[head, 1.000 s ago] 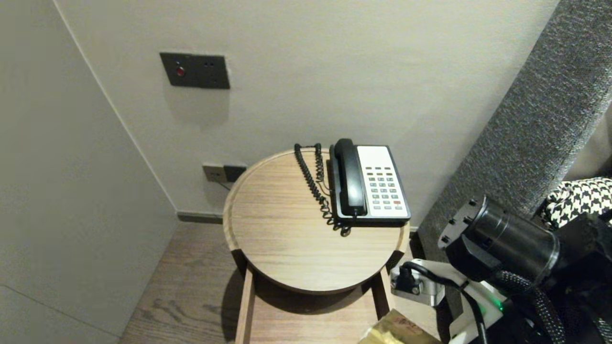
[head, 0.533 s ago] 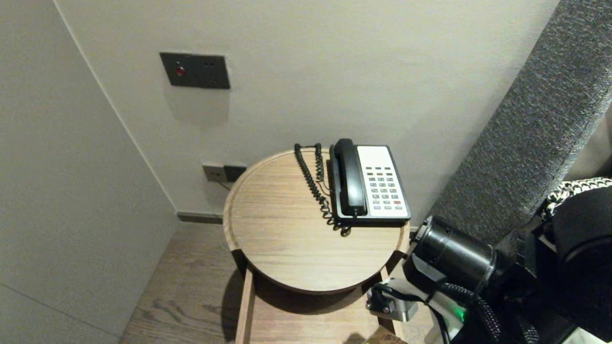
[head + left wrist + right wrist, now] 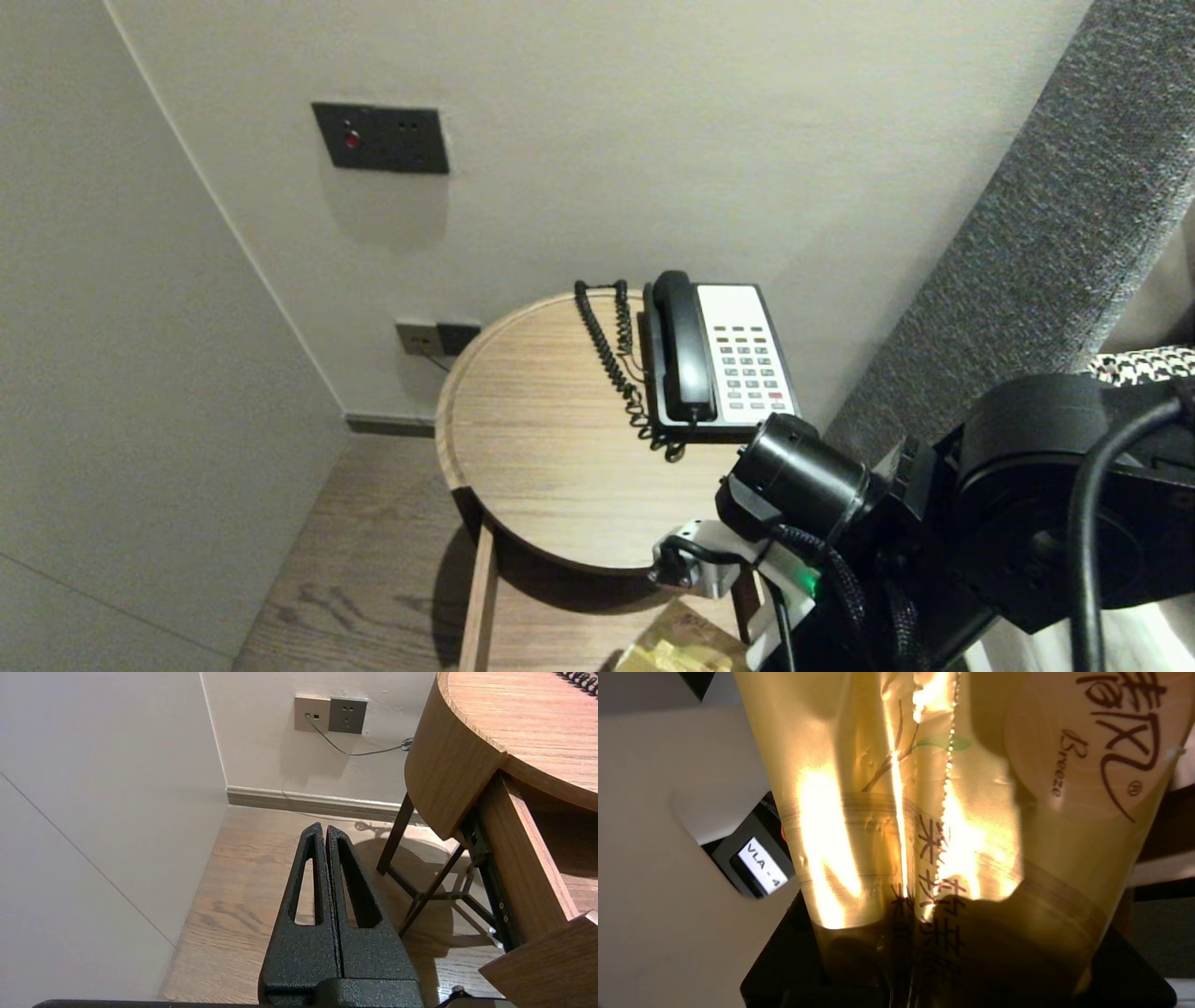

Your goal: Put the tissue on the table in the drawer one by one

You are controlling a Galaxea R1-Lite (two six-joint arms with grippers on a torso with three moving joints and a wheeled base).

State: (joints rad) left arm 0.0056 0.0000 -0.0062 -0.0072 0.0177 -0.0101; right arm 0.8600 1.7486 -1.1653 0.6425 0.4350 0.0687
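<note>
1 gold packet [image 3: 859,826] is pinched in the right end effector [image 3: 906,765]. It hangs low at the front right of the round desk [image 3: 560,467], over the open drawer [image 3: 560,630] under the desk. The step looks like carrying the packet to that drawer. I think the next move needs a slow, careful drop inside, clear of the drawer's side. The left end effector [image 3: 325,830] is pressed together and parked low beside the desk, holding nothing.
</note>
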